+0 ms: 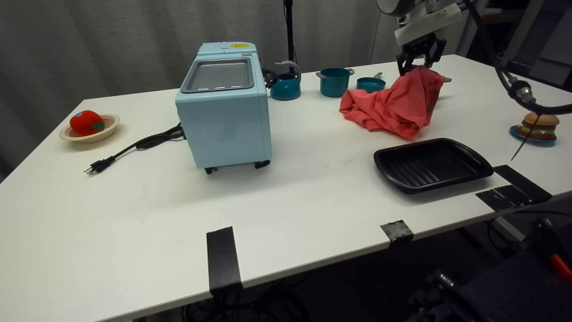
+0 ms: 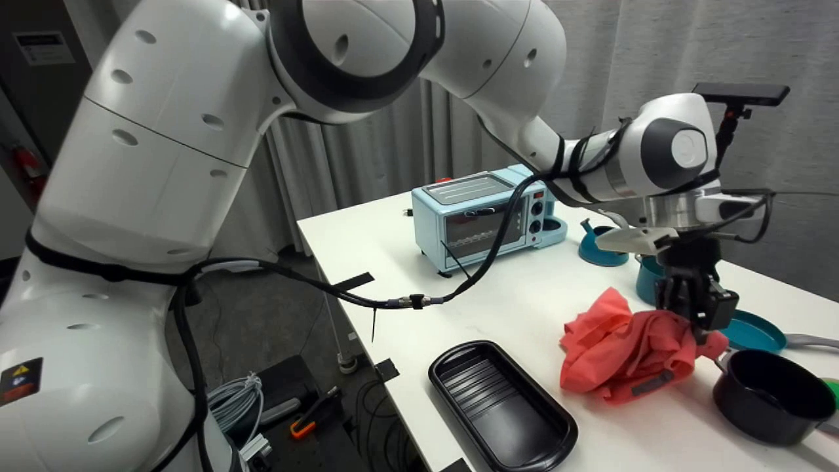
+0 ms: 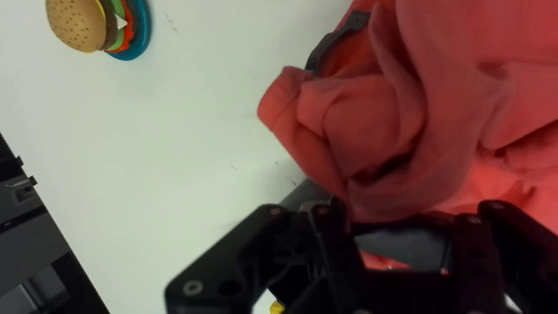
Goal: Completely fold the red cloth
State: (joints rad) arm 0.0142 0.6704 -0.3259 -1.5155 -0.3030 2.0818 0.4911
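Note:
The red cloth (image 1: 397, 105) lies crumpled on the table, with one part raised under the gripper. It also shows in an exterior view (image 2: 623, 351), where a grey strip runs along its near edge. In the wrist view the bunched cloth (image 3: 370, 126) fills the right side. My gripper (image 1: 419, 68) is at the top of the raised part. It also shows in an exterior view (image 2: 702, 331) over the cloth's right side, and at the bottom of the wrist view (image 3: 394, 222). The fingers slope inward onto the cloth and look shut on it; cloth hides the fingertips.
A black tray (image 1: 433, 165) lies on the near side of the cloth. A black pot (image 2: 773, 400), a blue pan (image 2: 754, 331), a blue pot (image 1: 335, 82) and a kettle (image 1: 286, 88) stand close by. A toaster oven (image 1: 225, 120) and a toy burger (image 1: 540, 125) are farther off.

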